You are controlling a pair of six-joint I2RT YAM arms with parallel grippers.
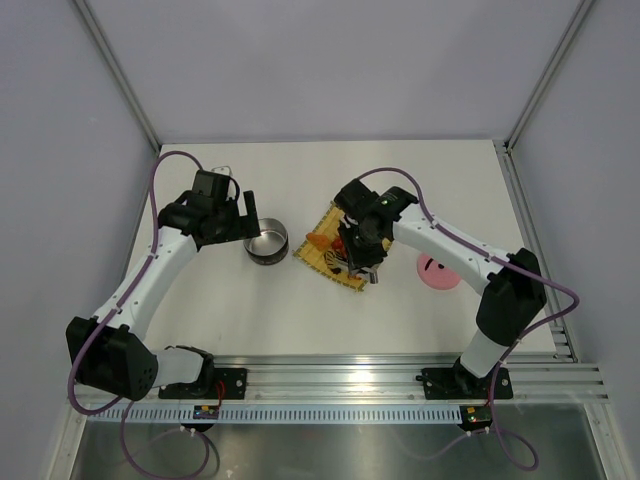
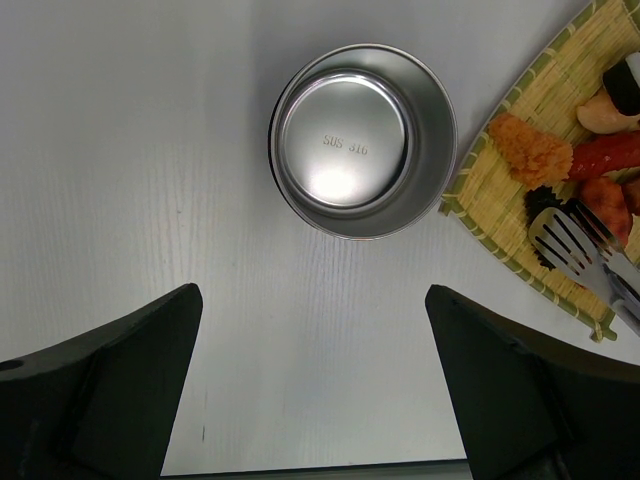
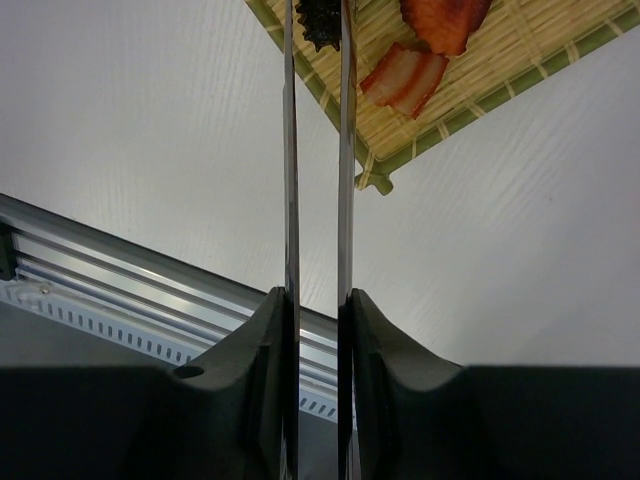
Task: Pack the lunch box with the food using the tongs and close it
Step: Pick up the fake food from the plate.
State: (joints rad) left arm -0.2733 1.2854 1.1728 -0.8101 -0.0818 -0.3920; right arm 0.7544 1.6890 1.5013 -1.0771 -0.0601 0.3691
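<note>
The lunch box (image 1: 266, 242) stands on the tabletop (image 1: 400, 180), just left of the mat (image 1: 315, 258). The food (image 2: 530, 150) lies on the mat, the tongs (image 2: 575, 245) over it; the lid (image 1: 438, 271) lies to the mat's right.

lunch box (image 2: 345, 140) open, upright | food (image 2: 530, 150) on mat (image 2: 560, 90) | tongs (image 3: 290, 150) around dark piece (image 3: 320, 25)

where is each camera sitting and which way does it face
Top external: above and behind the bases, looking down on the table; both arms show.
Left wrist: over the lunch box, facing down; open left gripper frames the bottom.
Right wrist: looks along the tongs held in the right gripper.
Shared: both wrist views catch the mat and food.
</note>
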